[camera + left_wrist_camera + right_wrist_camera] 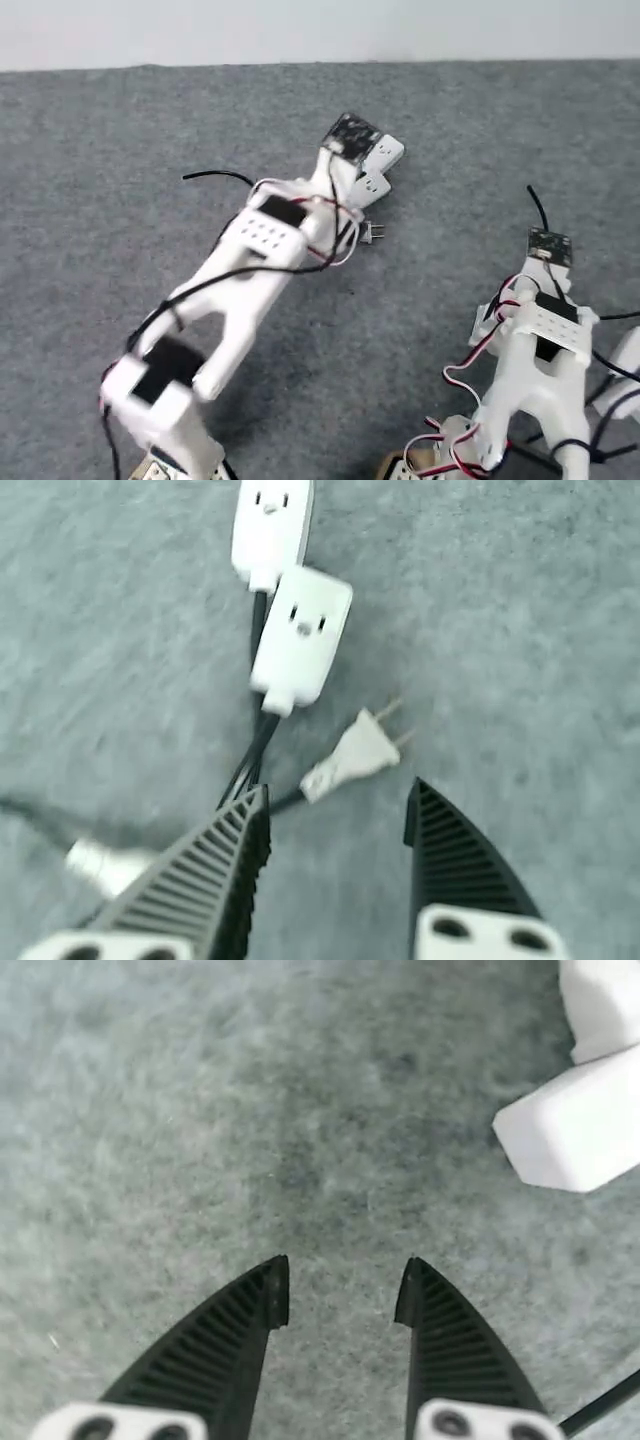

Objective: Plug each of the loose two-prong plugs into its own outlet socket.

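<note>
White two-prong plug (356, 752): small, with a flat body that narrows toward its cord. Two bare metal prongs point away from the left gripper.
Where the plug lies: loose on its side on the carpet, just beside the nearer socket and in neither socket.
Nearer socket (300, 635): a white rounded block lying face up, with two slots and a round hole on its face. It narrows to a collar where its cable leaves.
Farther socket (270, 525): the same kind of block, face up. Its cable end is tucked against the top of the nearer one.
Black cables (258, 742): they run together from the sockets back toward the left gripper.
Blurred white piece (103, 865): it lies by one finger of the left gripper; what it is cannot be told.
Left gripper (338, 792): jaws spread and holding nothing. It is low over the carpet, with the plug just ahead of its fingertips.
Right gripper (345, 1265): jaws spread and empty, over bare carpet well apart from the sockets.
Grey carpet (120, 150): covers the table under everything.
</note>
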### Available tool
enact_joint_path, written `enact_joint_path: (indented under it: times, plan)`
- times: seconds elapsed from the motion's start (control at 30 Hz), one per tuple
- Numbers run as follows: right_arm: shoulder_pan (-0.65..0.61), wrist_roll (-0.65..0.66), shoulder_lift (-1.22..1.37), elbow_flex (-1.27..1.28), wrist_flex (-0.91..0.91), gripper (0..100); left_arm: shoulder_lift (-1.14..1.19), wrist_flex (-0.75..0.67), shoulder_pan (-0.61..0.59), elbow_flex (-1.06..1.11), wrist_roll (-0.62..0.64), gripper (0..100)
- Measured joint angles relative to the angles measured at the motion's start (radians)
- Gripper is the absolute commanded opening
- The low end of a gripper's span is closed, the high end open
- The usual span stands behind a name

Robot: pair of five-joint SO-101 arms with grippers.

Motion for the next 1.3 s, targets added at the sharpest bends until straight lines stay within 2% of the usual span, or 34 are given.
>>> enact_joint_path:
  times: [0.2, 0.37, 0.7, 1.03, 1.13, 1.23, 1.3]
  plan:
    - [0.000, 0.012, 0.000, 0.000, 0.000, 16.5, 0.292, 0.000, 0.017, -0.262, -0.003, 21]
    - [0.000, 0.012, 0.000, 0.000, 0.000, 16.5, 0.445, 0.000, 0.014, -0.404, -0.109, 21]
    - [0.000, 0.014, 0.000, 0.014, -0.002, 16.5, 0.563, 0.000, -0.031, -0.589, -0.132, 21]
    - [0.000, 0.014, 0.000, 0.014, -0.003, 16.5, 0.689, -0.006, -0.049, -0.652, -0.150, 21]
    - [0.000, 0.014, 0.000, 0.014, -0.003, 16.5, 0.727, -0.006, -0.049, -0.690, -0.195, 14]
    - [0.000, 0.014, 0.000, 0.014, -0.003, 16.5, 0.758, -0.006, -0.041, -0.733, -0.221, 1]
    - [0.000, 0.014, 0.000, 0.014, -0.003, 16.5, 0.773, -0.006, -0.031, -0.756, -0.239, 2]
